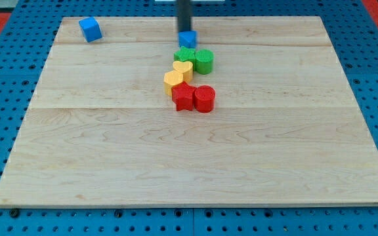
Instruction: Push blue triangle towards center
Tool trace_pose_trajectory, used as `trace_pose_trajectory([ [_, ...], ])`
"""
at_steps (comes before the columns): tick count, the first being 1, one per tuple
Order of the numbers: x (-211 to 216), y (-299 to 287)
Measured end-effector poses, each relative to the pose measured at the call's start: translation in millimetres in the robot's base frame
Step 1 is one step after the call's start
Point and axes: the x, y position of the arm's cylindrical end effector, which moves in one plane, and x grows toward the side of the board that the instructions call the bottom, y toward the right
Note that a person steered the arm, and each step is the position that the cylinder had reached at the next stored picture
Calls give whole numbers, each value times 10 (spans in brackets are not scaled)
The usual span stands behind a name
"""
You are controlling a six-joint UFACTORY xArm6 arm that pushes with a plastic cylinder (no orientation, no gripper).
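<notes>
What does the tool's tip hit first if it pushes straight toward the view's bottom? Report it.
My tip sits behind the blue triangle, apparently touching it; that comes first, then probably the green star-shaped block, though depth is unclear.

The blue triangle (188, 39) is a small, bright blue block lying flat on the pale wooden counter (195, 164), near the counter's top edge and a little left of the middle of that edge. My tip (184, 33) stands right at its upper side, and I can't tell whether its top and three-cornered outline show in full. Its lower side appears to touch, or nearly touch, the green blocks (195, 59) just below it. It lies well up the view from the counter's middle.
</notes>
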Motion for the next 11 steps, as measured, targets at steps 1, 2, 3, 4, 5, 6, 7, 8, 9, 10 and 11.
trace_pose_trajectory([
  [1, -48, 136],
  [2, -373, -489],
  [3, -270, -992],
  [4, 102, -546],
  [5, 373, 109],
  [6, 389, 636],
  [7, 170, 695],
  [8, 169, 1101],
  [9, 478, 1206],
  [10, 542, 1182],
  [11, 694, 1170],
])
